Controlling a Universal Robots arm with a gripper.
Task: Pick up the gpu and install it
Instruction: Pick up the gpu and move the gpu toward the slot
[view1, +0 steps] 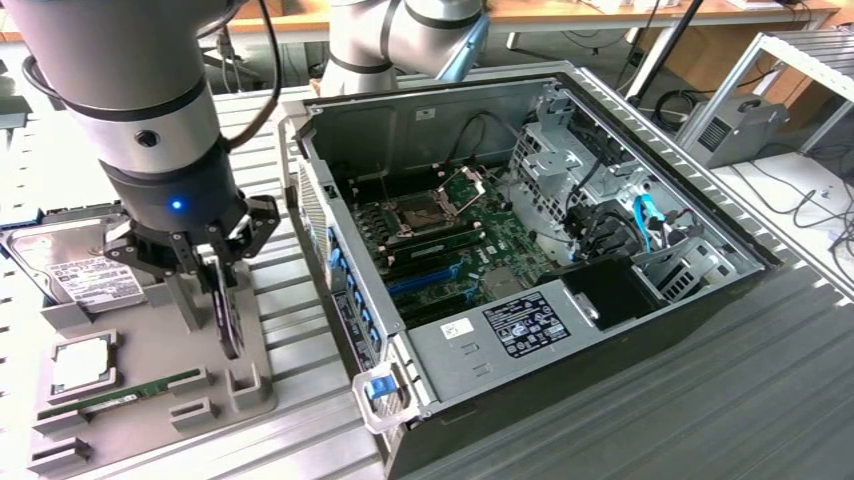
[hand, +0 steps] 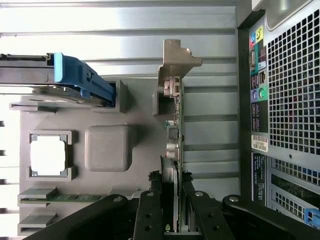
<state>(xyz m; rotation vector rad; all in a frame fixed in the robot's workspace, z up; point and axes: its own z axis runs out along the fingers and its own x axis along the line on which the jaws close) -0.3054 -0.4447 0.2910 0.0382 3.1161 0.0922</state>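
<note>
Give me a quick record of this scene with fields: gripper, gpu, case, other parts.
gripper: jaws closed on the gpu
gpu: lifted above the grey holder, not yet installed
case: open, on the exterior view's right of the holder
other parts in holder: hard drive, RAM stick, processor

The card (hand: 178, 112) is being shown in green with a silver bracket (hand: 177, 57), the tray (hand: 145, 115) in grey, the gripper (hand: 170, 187) in black, a rail (hand: 75, 75) in blue.
</note>
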